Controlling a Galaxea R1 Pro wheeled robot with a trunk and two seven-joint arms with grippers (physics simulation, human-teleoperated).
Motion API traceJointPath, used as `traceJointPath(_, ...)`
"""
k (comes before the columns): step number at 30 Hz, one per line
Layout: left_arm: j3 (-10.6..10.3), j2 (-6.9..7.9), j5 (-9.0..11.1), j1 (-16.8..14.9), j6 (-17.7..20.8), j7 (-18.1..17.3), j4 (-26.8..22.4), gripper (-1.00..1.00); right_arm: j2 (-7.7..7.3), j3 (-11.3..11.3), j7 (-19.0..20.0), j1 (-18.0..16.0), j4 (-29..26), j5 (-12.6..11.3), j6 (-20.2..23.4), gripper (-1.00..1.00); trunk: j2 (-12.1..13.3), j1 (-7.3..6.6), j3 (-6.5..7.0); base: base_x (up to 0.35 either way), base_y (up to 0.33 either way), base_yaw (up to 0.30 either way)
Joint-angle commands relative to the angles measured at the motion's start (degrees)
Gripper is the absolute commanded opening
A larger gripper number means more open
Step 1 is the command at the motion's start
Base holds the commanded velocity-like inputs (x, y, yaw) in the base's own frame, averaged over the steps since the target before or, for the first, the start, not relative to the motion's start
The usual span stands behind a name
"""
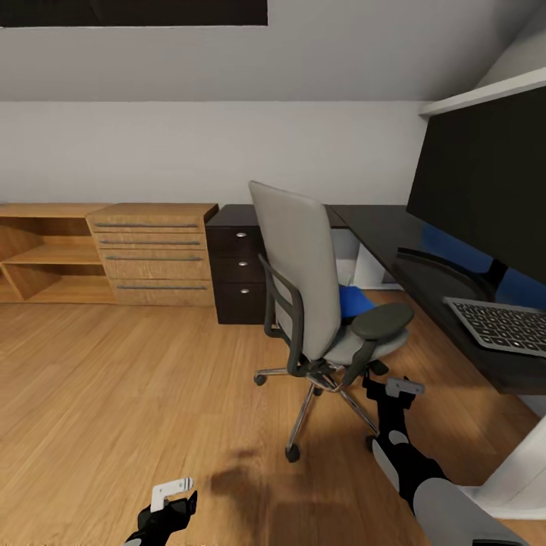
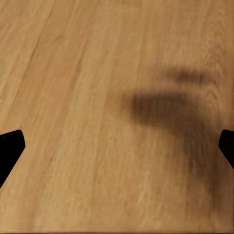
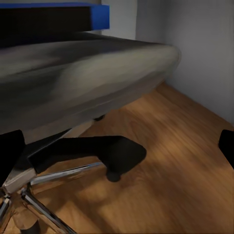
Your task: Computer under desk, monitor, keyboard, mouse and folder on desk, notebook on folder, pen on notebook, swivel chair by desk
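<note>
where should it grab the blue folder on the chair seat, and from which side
Grip the folder's exposed edge from the desk side. It lies flat on the chair seat; backrest and armrest block the other sides, so pinch the thin edge.

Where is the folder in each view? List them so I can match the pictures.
Head view: the folder shows as a blue patch on the chair seat, right of the backrest, behind the armrest.
Left wrist view: not in it; just wood floor.
Right wrist view: a blue edge above the seat's grey cushion.
Shared landmark: the chair's seat and chrome base, in the head and right wrist views.
</note>
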Motion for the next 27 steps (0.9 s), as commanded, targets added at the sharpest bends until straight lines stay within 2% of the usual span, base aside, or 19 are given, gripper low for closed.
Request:
traceJointPath(1,0.1,-0.05,0.3,0.0,0.2,0.0,0.0,1.00,0.02,0.1,0.1,0.0,0.0,0.4,-0.1,1.00,0.0,-0.01,-0.07,0.000,0.000,0.099)
traceJointPath(12,0.1,-0.05,0.3,0.0,0.2,0.0,0.2,1.00,0.09,0.3,0.0,0.0,0.0,0.3,-2.4,1.00,0.0,-0.01,-0.18,0.000,0.000,0.039)
traceJointPath(27,0.1,-0.05,0.3,0.0,0.2,-0.1,0.2,1.00,0.11,0.3,0.0,0.0,0.1,0.4,-2.6,1.00,0.0,-0.01,-0.82,0.000,0.000,0.213)
